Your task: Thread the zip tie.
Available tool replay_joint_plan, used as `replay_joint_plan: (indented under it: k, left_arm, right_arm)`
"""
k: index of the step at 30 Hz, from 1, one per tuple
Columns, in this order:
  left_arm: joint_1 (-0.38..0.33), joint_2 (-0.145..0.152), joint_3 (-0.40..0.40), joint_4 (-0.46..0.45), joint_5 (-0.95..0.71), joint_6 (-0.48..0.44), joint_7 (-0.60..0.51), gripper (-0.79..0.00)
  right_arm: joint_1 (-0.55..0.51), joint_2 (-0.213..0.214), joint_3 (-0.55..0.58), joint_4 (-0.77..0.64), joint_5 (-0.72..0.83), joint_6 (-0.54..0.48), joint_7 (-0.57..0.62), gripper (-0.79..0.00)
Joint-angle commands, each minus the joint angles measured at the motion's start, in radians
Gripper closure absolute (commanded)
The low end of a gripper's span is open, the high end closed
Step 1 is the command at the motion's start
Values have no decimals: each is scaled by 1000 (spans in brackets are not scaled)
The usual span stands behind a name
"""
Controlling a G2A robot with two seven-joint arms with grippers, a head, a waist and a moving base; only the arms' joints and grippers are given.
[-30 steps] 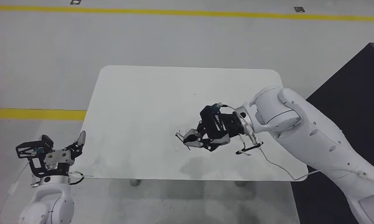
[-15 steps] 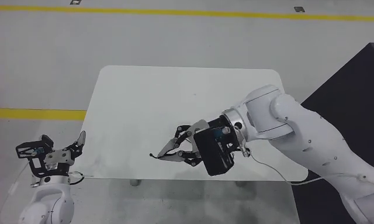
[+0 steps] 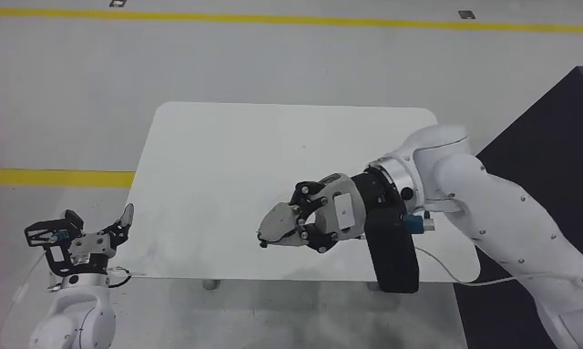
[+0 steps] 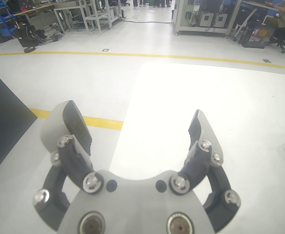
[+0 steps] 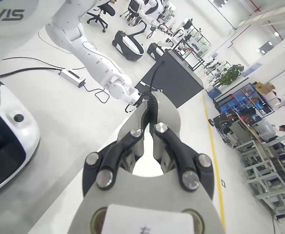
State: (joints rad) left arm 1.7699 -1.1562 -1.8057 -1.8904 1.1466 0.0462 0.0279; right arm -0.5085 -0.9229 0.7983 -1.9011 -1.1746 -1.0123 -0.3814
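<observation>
Over the near edge of the table (image 3: 228,158), the right gripper (image 3: 267,235) is clenched on the zip tie (image 5: 153,80) — its thin black end pokes past the tips, probably ready for threading. The left gripper (image 4: 142,122) hangs off the table's corner, well apart, its 2 fingers spread and holding nothing.

One table (image 3: 228,148), one zip tie (image 5: 153,80), two end effectors (image 4: 132,108) (image 5: 153,96).

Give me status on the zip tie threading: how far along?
Done: pickup. The right hand is shut on the zip tie, with a strand sticking out. In hand: that tie, held over the table near its robot-side edge. To do: the threading itself. The left hand is open and empty.
</observation>
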Motion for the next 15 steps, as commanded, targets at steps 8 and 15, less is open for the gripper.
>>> replay_joint_plan:
  k: [8,15]
  left_arm:
    - [0,0,0,0,0,0,0,-785]
    - [0,0,0,0,0,0,0,-785]
  right_arm:
    - [54,1,-161,121,360,0,199,0]
    - [187,-24,-336,171,746,0,477,0]
